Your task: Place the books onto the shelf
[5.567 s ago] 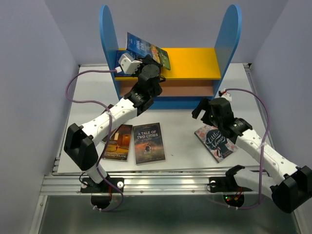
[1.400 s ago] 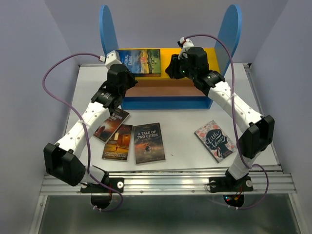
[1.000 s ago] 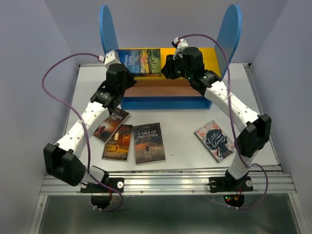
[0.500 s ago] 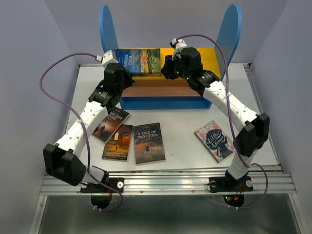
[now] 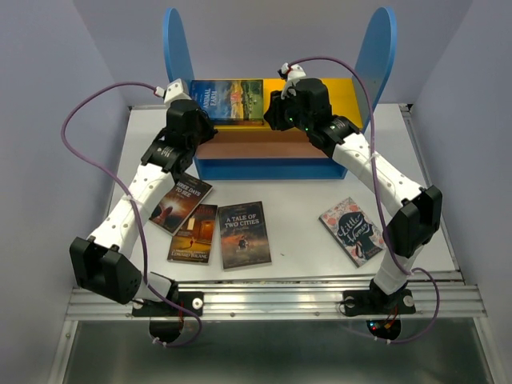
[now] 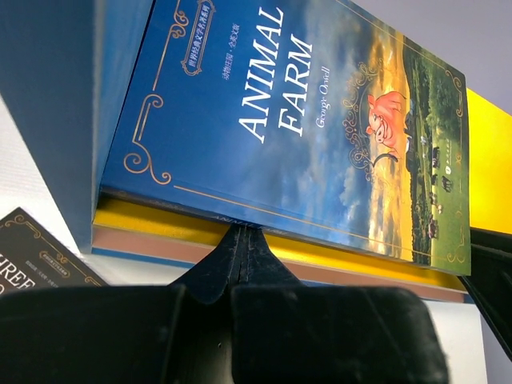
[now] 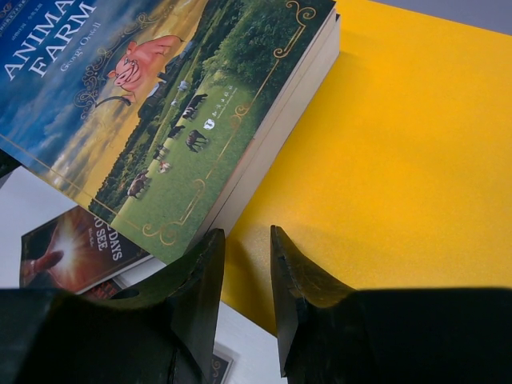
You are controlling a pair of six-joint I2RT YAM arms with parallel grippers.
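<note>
Now: blue "Animal Farm" paperback (image 5: 230, 101) flat on yellow shelf board (image 5: 328, 100), blue side panel (image 5: 174, 44) at 9 o'clock; left end effector (image 6: 240, 240) closed at 7, right end effector (image 7: 246, 248) narrow, empty, at 3.

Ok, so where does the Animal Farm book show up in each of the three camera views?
Top external: the Animal Farm book lies flat at upper centre, on the left half of the yellow board.
Left wrist: it fills the upper middle, title readable.
Right wrist: it is at upper left, its corner pointing down.
Shared landmark: the yellow board under the book, seen at right in both wrist views.
</note>
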